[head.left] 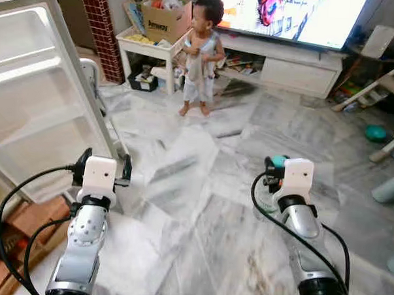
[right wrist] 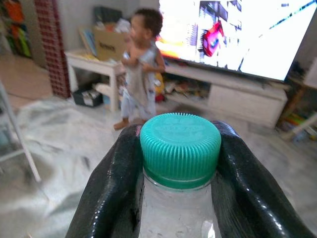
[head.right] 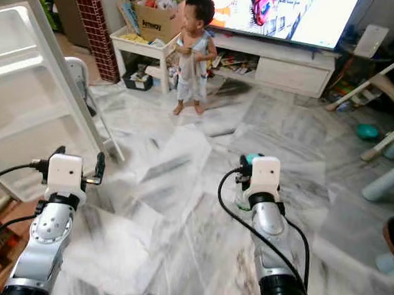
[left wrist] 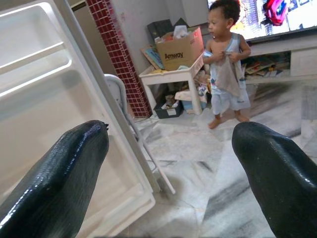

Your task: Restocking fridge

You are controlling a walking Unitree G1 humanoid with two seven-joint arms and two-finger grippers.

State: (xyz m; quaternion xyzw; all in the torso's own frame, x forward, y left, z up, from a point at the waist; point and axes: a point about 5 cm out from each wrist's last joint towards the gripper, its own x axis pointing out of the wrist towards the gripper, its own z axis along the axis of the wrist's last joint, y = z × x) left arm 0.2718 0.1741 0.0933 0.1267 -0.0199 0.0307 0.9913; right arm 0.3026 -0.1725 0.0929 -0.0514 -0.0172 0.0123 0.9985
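From the left eye view we see our left gripper held out with its two black fingers spread apart and nothing between them, and the open fridge door standing just beyond it to its outer side, its white inner shelves facing us. Our right gripper is raised over the marble floor, clamped on a clear bottle with a teal cap; the bottle hangs just below the gripper. Well ahead of both grippers a small child stands barefoot holding a cloth, beside a white table carrying a cardboard box, with a large television on a low white cabinet behind. In the right eye view the same scene repeats. In the left wrist view our left gripper's fingers stand wide apart, the fridge door filling the space beyond one finger and the child ahead beyond the other. In the right wrist view our right gripper's fingers press on either side of the bottle's neck, the teal ribbed cap sitting right between the fingertips, and the child and the lit television lie far beyond it.
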